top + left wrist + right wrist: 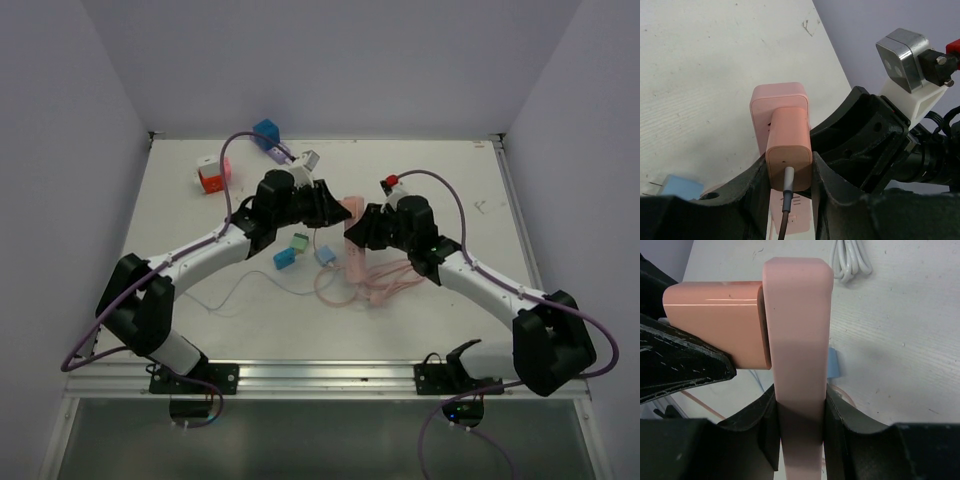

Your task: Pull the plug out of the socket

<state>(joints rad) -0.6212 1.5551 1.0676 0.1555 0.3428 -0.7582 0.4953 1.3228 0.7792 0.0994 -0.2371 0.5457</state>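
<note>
A pale pink socket strip point(351, 215) is held up off the white table. My right gripper point(800, 415) is shut on the socket strip point(799, 340), which stands upright between its fingers. An orange-pink plug point(788, 145) with a grey-brown cable sits seated in the socket's face point(780, 97). My left gripper point(788, 172) is shut on the plug, one finger on each side. In the right wrist view the plug point(715, 320) sticks out to the left of the strip, flush against it. From above, both grippers point(325, 205) meet mid-table.
A pink cable point(375, 285) lies coiled in front of the socket. Small teal point(297, 243) and blue point(284, 259) adapters and a light blue one point(325, 255) lie near it. An orange-white block point(210, 176) and a blue cube point(266, 131) sit at the back. A white cable point(850, 260) lies coiled.
</note>
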